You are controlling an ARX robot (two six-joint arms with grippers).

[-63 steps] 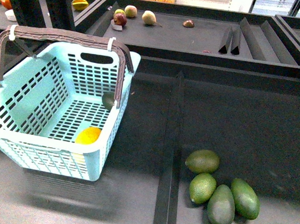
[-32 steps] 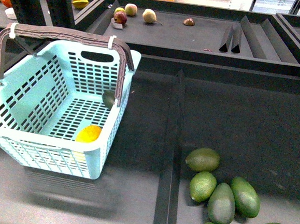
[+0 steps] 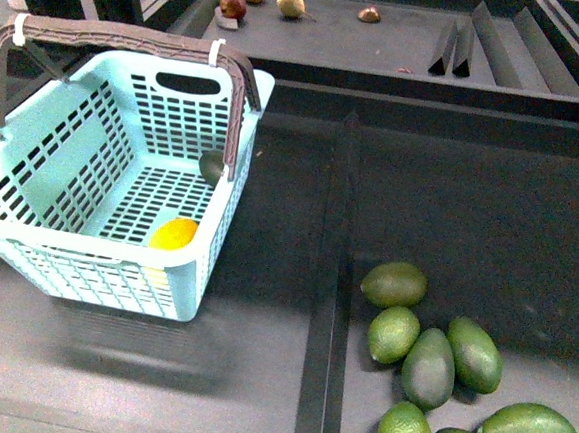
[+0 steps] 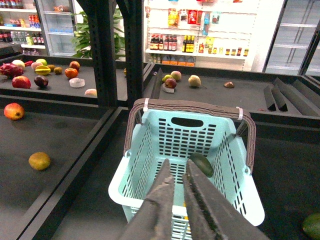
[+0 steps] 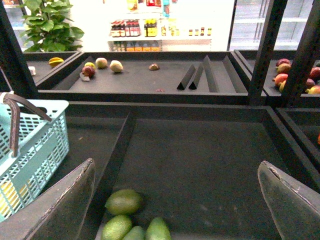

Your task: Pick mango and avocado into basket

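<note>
The turquoise basket (image 3: pixel 101 192) sits tilted at the left of the dark display bin, its brown handles (image 3: pixel 123 38) raised. The mango (image 3: pixel 174 234) lies on the slotted floor by the near wall. An avocado (image 3: pixel 211 164) rests against the right wall below the handle; the left wrist view shows it inside (image 4: pixel 201 164).

The left gripper (image 4: pixel 178 175) hangs over the basket's near rim, its two long fingers nearly together with only a thin gap and nothing between them. The right gripper (image 5: pixel 175 172) is spread wide, one finger (image 5: pixel 60 205) at each side of its view, above open black bin floor with four loose avocados (image 5: pixel 123 201) near the bottom edge of the picture.

A raised divider (image 3: pixel 333 280) runs front to back between the basket and a cluster of seven loose avocados (image 3: pixel 428 368) at the near right. The floor behind that cluster is bare up to the back ledge (image 3: pixel 428 107).

Compared with a second ago, everything sits higher in the front view, showing more of the nearest avocados; the basket, mango and cluster hold the same places relative to each other.
</note>
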